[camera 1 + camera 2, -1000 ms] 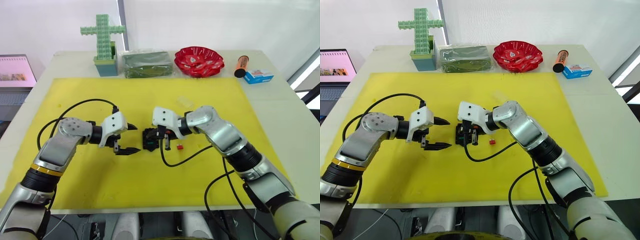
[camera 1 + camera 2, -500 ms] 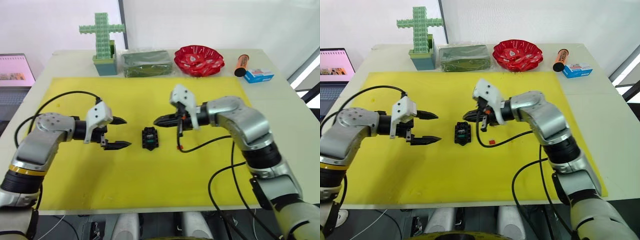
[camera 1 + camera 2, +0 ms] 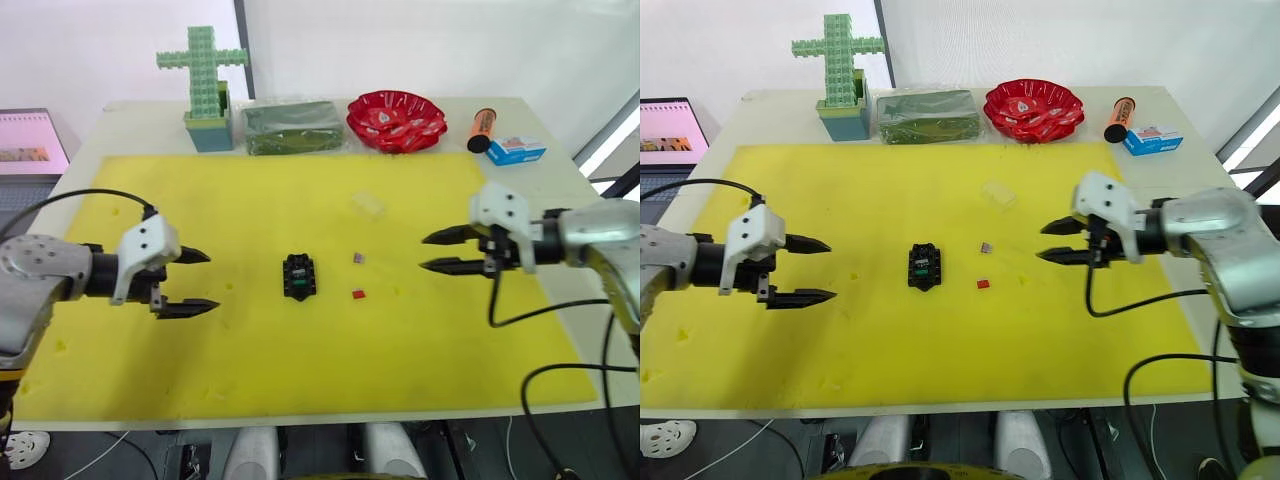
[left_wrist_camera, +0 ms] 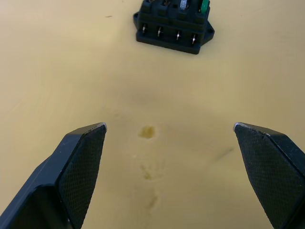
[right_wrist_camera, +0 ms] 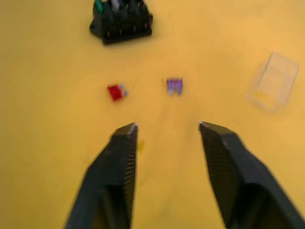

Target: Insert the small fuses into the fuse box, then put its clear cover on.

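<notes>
I can barely make out the clear cover; both grippers, left and right, hover with fingers apart, flanking the fuse box, red fuse loose.

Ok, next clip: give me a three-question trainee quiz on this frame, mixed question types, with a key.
1. True or false: the clear cover already sits on the fuse box.
2. Which loose fuses lie on the yellow mat beside the fuse box? A) red fuse and mauve fuse B) green and red C) two green
3. Fill in: the left gripper and the right gripper are both ____ and hold nothing.

Key
1. False: the cover lies apart on the mat, behind and to the right of the box.
2. A: the green fuse is already in the box.
3. open
</notes>
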Robot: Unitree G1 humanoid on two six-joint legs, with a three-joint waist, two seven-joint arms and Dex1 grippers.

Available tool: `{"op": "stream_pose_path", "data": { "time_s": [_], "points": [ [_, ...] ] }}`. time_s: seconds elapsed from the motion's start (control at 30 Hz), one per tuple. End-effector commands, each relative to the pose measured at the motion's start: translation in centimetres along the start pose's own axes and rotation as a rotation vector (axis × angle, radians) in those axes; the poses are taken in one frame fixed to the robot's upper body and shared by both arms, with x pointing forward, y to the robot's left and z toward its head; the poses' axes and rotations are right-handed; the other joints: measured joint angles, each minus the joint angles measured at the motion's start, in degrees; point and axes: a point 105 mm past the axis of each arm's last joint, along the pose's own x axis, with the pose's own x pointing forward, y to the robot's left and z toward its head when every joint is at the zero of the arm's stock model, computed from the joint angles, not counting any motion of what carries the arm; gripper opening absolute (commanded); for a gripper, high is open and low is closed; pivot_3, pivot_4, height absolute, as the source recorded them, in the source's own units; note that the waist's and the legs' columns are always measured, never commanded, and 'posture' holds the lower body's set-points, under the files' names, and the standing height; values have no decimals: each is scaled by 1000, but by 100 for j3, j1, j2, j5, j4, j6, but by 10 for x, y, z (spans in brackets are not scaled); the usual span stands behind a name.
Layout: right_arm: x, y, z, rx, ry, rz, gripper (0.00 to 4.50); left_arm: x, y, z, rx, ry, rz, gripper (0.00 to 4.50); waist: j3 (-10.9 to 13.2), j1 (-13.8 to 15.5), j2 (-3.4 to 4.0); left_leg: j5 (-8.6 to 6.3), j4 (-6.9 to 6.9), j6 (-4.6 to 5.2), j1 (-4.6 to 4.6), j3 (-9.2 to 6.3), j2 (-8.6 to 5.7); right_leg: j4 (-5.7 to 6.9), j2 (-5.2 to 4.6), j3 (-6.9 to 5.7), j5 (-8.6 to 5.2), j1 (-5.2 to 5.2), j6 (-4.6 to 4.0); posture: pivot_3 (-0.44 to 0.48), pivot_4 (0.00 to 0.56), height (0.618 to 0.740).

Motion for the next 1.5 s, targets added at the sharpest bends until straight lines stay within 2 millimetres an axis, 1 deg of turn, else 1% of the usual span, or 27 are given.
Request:
{"op": "stream_pose_path", "data": {
  "time_s": [0.03, 0.1, 0.13, 0.2, 0.37, 0.53, 0.6, 0.73, 0.83, 0.87, 0.9, 0.93, 0.97, 1.0, 1.2, 1.3, 1.4, 1.5],
  "points": [
    [-21, 1, -2, -21, 23, -34, 3720, -14, 8, 3, 22, -2, 34, 4500, 0, 2, 0, 0, -2, 0, 0, 1, 0, -1, 0, 0, 0, 0, 0, 0, 150, 740],
    [-26, 3, -10, -7, 50, -51, 4418, -16, 11, 2, 17, -2, 46, 4500, 0, 6, 0, 0, -1, 0, 0, 3, 0, -2, -1, 0, 0, 0, 1, 0, 150, 740],
    [-28, 3, -13, -4, 62, -59, 4466, -17, 12, 2, 13, -5, 51, 4500, 0, 6, 0, 0, 0, 0, -1, 3, 0, -2, -1, 0, 0, 0, 0, 0, 150, 740],
    [-30, 3, -16, 6, 70, -72, 4466, -16, 12, 3, 9, -13, 52, 4500, 0, 3, 0, 0, 1, 0, -1, 4, 0, -2, -1, 1, 0, 0, 0, 0, 150, 740],
    [-26, 1, -14, 31, 57, -64, 4466, -9, 9, 5, 9, -35, 46, 4500, 1, 1, 1, 0, 1, 0, 0, 4, 0, -2, -1, 2, 0, 0, 0, 0, 150, 740],
    [-7, -1, -3, 130, 9, -7, 4466, 7, -2, 15, 44, -99, 17, 4500, 1, 0, 0, 0, 3, 0, -1, 3, 0, -1, -3, 3, 0, 0, 1, 0, 150, 740],
    [4, -1, 2, 196, -16, 28, 4466, 16, -8, 22, 52, -136, -6, 4500, 1, -1, 0, 0, 2, 0, -1, 3, 0, -1, -2, 4, 1, -1, 1, 0, 150, 740],
    [25, 8, 7, 350, -28, 142, 4466, 26, -17, 35, 74, -190, -46, 4500, 1, 16, 0, 0, 3, 0, -3, 1, -1, 0, -3, 4, 1, 0, 2, 0, 150, 740],
    [40, 15, 8, 399, -18, 194, 3817, 29, -23, 41, 86, -217, -76, 4500, 1, 8, 0, 0, 5, 0, -4, 0, -2, 0, -4, 4, 2, 0, 2, 0, 150, 740],
    [43, 17, 9, 409, -13, 206, 3505, 29, -23, 42, 89, -221, -79, 4500, 1, 13, 0, 0, 5, 0, -4, 0, -2, 0, -4, 4, 2, 0, 2, 0, 150, 740],
    [48, 21, 10, 424, -10, 232, 3093, 31, -25, 45, 103, -240, -87, 4500, 1, 15, 1, 0, 5, 0, -4, -1, -2, 0, -4, 4, 2, 0, 2, 0, 150, 740],
    [53, 25, 11, 439, -3, 251, 2830, 33, -27, 50, 116, -259, -96, 4500, 1, 12, 1, 0, 5, 0, -4, 0, -3, 0, -4, 4, 2, 0, 2, 0, 150, 740],
    [57, 27, 11, 462, 7, 262, 2413, 35, -29, 53, 129, -279, -106, 4500, 1, 11, 0, 0, 5, 0, -4, -1, -3, 0, -4, 4, 2, 0, 2, 0, 150, 740],
    [60, 28, 11, 484, 14, 270, 2089, 37, -31, 58, 140, -298, -121, 4500, 1, 8, 0, 0, 6, 0, -4, -1, -3, 0, -3, 3, 2, 1, 3, 0, 150, 740],
    [76, 26, 8, 566, 64, 256, 2089, 51, -43, 75, 183, -364, -178, 4500, 1, 11, -1, 0, 10, 0, -5, -2, -5, 2, -3, 3, 3, 2, 3, 0, 150, 740],
    [84, 26, 9, 578, 83, 246, 2089, 52, -44, 75, 196, -363, -184, 4500, 0, 4, -1, 0, 9, 0, -5, -4, -5, 2, -1, 3, 3, 3, 4, 0, 150, 740],
    [86, 24, 5, 595, 100, 244, 2089, 58, -45, 76, 207, -358, -188, 4500, 0, 8, 0, 0, 8, 0, -4, -3, -5, 2, 0, 3, 3, 2, 4, 0, 150, 740],
    [92, 23, 5, 618, 108, 246, 2089, 58, -44, 72, 213, -346, -182, 4500, 0, 3, -1, 0, 10, 0, -5, -4, -5, 2, 0, 3, 3, 3, 4, 0, 150, 740]
  ]
}}
